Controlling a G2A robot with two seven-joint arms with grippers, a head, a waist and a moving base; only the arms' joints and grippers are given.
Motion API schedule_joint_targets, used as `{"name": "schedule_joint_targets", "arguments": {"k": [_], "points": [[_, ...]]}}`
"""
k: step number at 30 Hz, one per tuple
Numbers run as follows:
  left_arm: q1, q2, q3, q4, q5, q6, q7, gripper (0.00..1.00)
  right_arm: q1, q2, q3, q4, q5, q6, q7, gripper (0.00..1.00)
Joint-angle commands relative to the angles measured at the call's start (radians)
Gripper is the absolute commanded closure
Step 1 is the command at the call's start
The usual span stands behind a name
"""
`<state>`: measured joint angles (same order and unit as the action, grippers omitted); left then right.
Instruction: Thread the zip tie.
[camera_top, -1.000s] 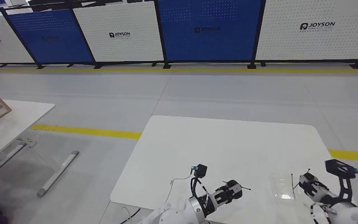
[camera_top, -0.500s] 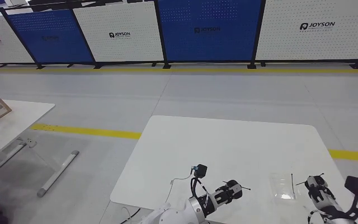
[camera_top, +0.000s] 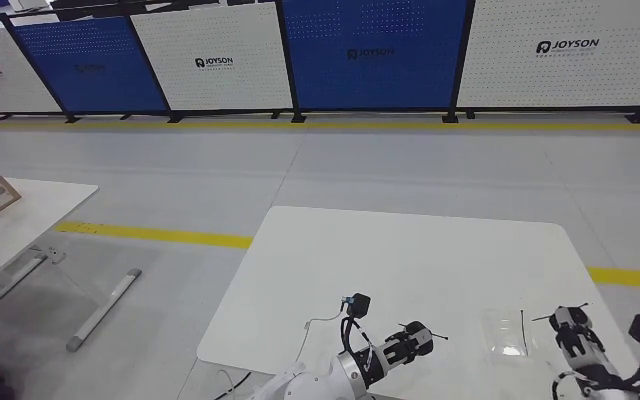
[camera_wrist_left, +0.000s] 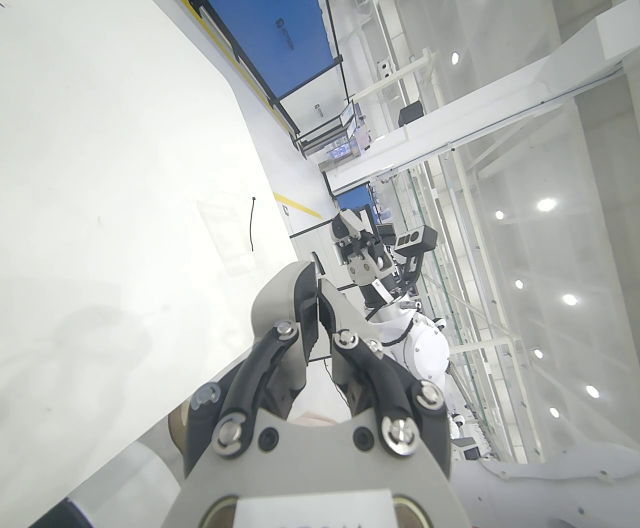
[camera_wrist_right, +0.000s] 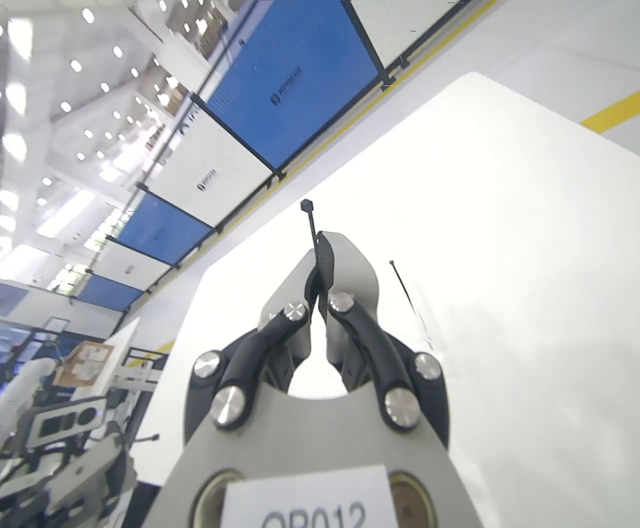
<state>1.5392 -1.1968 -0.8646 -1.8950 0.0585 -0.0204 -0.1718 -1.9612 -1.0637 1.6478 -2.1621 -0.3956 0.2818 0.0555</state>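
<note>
A thin black zip tie (camera_wrist_right: 311, 220) stands up out of my right gripper (camera_wrist_right: 320, 250), which is shut on it, head end uppermost. In the top view this gripper (camera_top: 562, 318) hovers at the table's near right edge. My left gripper (camera_wrist_left: 316, 287) is shut on a second black zip tie (camera_wrist_left: 314, 258) that crosses its fingertips; in the top view it (camera_top: 420, 333) sits at the near edge, mid-table. A third zip tie (camera_top: 522, 325) lies loose on the white table (camera_top: 400, 260), between the two grippers and closer to the right one.
A clear plastic bag (camera_top: 505, 333) lies flat beside the loose zip tie. A small black camera with a white cable (camera_top: 357, 302) sits on the left arm. Blue and white partition panels (camera_top: 370, 55) stand across the floor behind.
My right gripper has turned, still holding its zip tie. The left arm has kept still.
</note>
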Motion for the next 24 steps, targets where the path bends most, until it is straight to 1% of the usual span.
{"name": "schedule_joint_targets", "arguments": {"k": [1, 2, 4, 5, 6, 7, 8, 20, 21, 22, 23, 24], "points": [[0.000, 0.000, 0.000, 0.000, 0.000, 0.000, 0.000, 1.00, -0.026, -0.006, -0.005, 0.003, 0.006, -0.029, -0.072, 1.00], [0.000, 0.000, 0.000, 0.000, 0.000, 0.000, 0.000, 1.00, -0.036, -0.008, -0.012, 0.006, 0.003, -0.041, -0.088, 1.00], [0.000, 0.000, 0.000, 0.000, 0.000, 0.000, 0.000, 1.00, -0.049, -0.010, -0.037, 0.026, -0.027, -0.085, -0.090, 1.00], [0.000, 0.000, 0.000, 0.000, 0.000, 0.000, 0.000, 1.00, -0.048, -0.011, -0.045, 0.038, -0.043, -0.090, -0.093, 1.00], [0.000, 0.000, 0.000, 0.000, 0.000, 0.000, 0.000, 1.00, -0.043, -0.013, -0.052, 0.049, -0.054, -0.088, -0.098, 1.00], [0.000, 0.000, 0.000, 0.000, 0.000, 0.000, 0.000, 1.00, -0.031, -0.017, -0.052, 0.060, -0.028, -0.065, -0.122, 1.00], [0.000, 0.000, 0.000, 0.000, 0.000, 0.000, 0.000, 1.00, -0.026, -0.019, -0.051, 0.063, -0.011, -0.061, -0.125, 1.00], [0.000, 0.000, 0.000, 0.000, 0.000, 0.000, 0.000, 1.00, -0.024, -0.019, -0.051, 0.063, -0.010, -0.066, -0.125, 1.00], [0.000, 0.000, 0.000, 0.000, 0.000, 0.000, 0.000, 1.00, -0.022, -0.019, -0.044, 0.069, 0.002, -0.093, -0.114, 1.00], [0.000, 0.000, 0.000, 0.000, 0.000, 0.000, 0.000, 1.00, -0.023, -0.020, -0.027, 0.076, 0.041, -0.127, -0.098, 1.00], [0.000, 0.000, 0.000, 0.000, 0.000, 0.000, 0.000, 1.00, -0.024, -0.020, 0.002, 0.087, 0.097, -0.160, -0.079, 1.00], [0.000, 0.000, 0.000, 0.000, 0.000, 0.000, 0.000, 1.00, -0.029, -0.018, 0.046, 0.100, 0.152, -0.214, -0.042, 1.00]]}}
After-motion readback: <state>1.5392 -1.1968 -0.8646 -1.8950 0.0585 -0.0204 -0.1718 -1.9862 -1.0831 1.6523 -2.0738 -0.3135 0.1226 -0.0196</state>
